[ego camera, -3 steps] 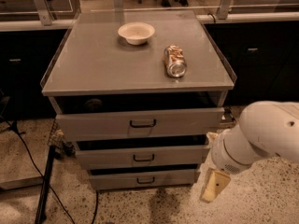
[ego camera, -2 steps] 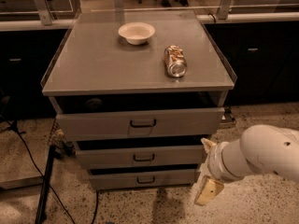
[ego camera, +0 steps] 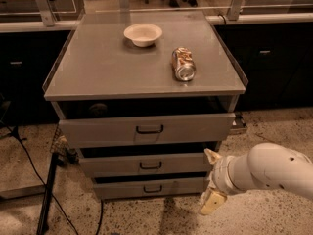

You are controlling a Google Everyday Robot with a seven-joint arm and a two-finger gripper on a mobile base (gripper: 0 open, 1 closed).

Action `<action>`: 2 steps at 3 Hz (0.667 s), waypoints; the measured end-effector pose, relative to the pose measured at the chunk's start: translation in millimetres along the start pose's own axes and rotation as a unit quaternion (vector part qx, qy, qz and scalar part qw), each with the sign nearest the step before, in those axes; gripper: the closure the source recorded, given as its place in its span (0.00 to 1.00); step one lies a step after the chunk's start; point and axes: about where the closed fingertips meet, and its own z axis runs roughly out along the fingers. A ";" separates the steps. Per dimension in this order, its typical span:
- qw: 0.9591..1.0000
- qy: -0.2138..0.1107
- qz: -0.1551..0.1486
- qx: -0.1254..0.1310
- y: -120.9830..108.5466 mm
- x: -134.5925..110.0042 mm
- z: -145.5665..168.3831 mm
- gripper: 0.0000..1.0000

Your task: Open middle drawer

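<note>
Since a second ago your arm has dropped lower and drifted a little to 9 o'clock, while the middle drawer (ego camera: pixel 112 165) has not shifted. That drawer sits between the wider top drawer (ego camera: pixel 98 130) at its 12 o'clock and the smaller bottom drawer (ego camera: pixel 122 187) at its 6 o'clock, with its dark loop handle (ego camera: pixel 150 165) at centre and a dark gap above its front. Your gripper (ego camera: pixel 211 179) is at 3 o'clock from that handle, just beside the drawer's right end, its two cream fingers (ego camera: pixel 212 202) spread apart one above the other and holding nothing. On the desk (ego camera: pixel 98 67) above, a white bowl (ego camera: pixel 143 34) stands toward the back, and a crushed can (ego camera: pixel 183 63) lies on its side at the bowl's 4 o'clock.
</note>
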 end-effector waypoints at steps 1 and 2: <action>1.000 -0.004 -0.022 0.003 0.5 1.8 10.9 0.00; 0.999 -0.015 -0.047 0.010 -3.8 6.2 33.1 0.00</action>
